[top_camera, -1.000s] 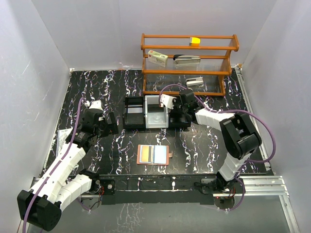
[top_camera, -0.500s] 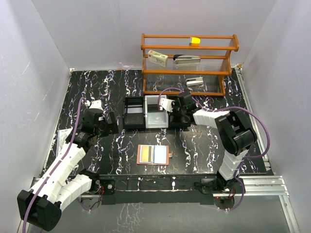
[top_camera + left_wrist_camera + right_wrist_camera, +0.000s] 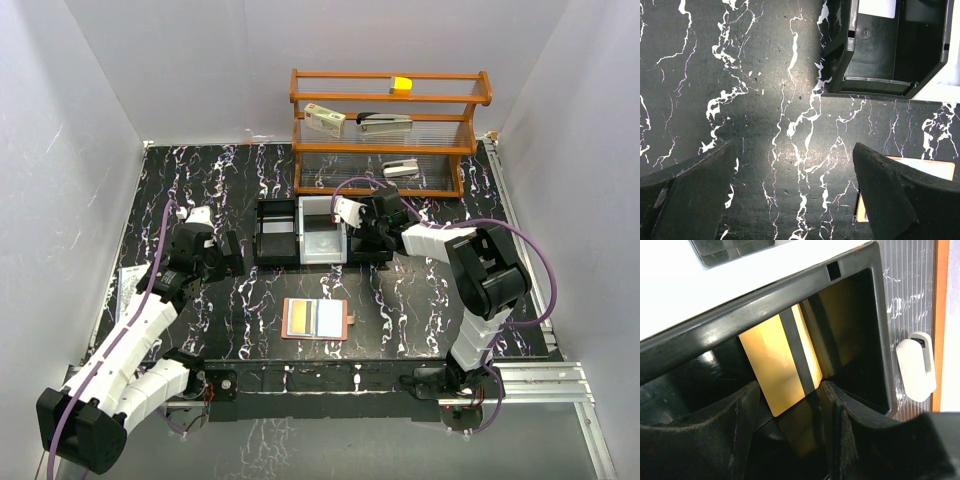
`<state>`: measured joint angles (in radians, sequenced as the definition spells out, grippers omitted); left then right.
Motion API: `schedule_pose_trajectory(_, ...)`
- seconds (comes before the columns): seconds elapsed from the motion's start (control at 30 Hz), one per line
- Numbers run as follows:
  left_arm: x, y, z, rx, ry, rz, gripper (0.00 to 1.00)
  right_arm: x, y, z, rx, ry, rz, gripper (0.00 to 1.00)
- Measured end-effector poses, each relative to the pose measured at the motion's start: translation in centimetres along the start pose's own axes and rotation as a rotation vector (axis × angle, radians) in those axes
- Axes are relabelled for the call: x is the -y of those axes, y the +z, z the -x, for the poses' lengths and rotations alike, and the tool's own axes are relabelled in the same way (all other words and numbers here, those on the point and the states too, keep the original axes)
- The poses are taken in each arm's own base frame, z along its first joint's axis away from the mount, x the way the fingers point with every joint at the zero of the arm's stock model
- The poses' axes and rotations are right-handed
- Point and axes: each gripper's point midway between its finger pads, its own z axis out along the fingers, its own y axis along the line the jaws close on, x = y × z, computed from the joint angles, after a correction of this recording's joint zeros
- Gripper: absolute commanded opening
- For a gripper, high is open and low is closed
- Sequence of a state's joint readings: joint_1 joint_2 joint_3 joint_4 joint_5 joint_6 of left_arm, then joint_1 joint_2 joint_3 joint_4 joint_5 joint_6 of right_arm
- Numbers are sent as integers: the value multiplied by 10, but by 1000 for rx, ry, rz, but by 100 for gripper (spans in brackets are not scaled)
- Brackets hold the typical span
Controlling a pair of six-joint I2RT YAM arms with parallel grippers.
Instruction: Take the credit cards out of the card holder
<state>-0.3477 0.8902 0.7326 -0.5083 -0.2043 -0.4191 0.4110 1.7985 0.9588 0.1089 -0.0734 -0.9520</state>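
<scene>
R tool (image 3: 790, 395), jaws apart, straddles yellow card (image 3: 772, 360) in tray (image 3: 277, 228) right bay; holder (image 3: 316, 319) w/ other cards (image 3: 324, 318) lies by surface (image 3: 200, 180) near edge, long axis L-R; L tool (image 3: 790, 195) wide open, farther back.

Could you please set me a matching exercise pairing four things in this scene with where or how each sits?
1. card holder
2. yellow card
3. left gripper
4. yellow block

A. on the top shelf of the rack
B. open, above bare table
C. inside the black tray
D. lying open in front of the tray

Pairs: 1-D; 2-C; 3-B; 4-A.
</scene>
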Motion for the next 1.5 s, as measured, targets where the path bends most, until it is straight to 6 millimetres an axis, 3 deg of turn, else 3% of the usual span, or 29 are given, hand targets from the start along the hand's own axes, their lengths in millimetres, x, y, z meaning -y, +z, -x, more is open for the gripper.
schedule_pose_trajectory(0.4, 1, 3, -3, -18, 7, -2, 99, 5, 0, 1, -1, 42, -32, 58)
schedule_pose_trajectory(0.67, 1, 3, -3, -19, 7, -2, 99, 46, -25, 30, 85, 106, -174, 58)
schedule_pose_trajectory(0.87, 1, 3, -3, -19, 7, -2, 99, 75, -71, 59, 215, 231, -298, 63)
schedule_pose_trajectory(1.07, 2, 3, -2, -14, 6, -6, 99, 102, -130, 87, 366, 559, -404, 69)
schedule_pose_trajectory(1.13, 2, 3, -2, -14, 7, -7, 99, 105, -147, 91, 397, 674, -420, 82)
schedule_pose_trajectory(1.2, 2, 3, -2, -15, 8, -9, 99, 103, -155, 90, 405, 793, -418, 97)
schedule_pose_trajectory(1.33, 3, 3, -3, -18, 10, -14, 99, 98, -183, 96, 470, 980, -408, 98)
schedule_pose_trajectory(1.5, 3, 3, -3, -18, 10, -15, 99, 60, -201, 101, 561, 1151, -276, 98)
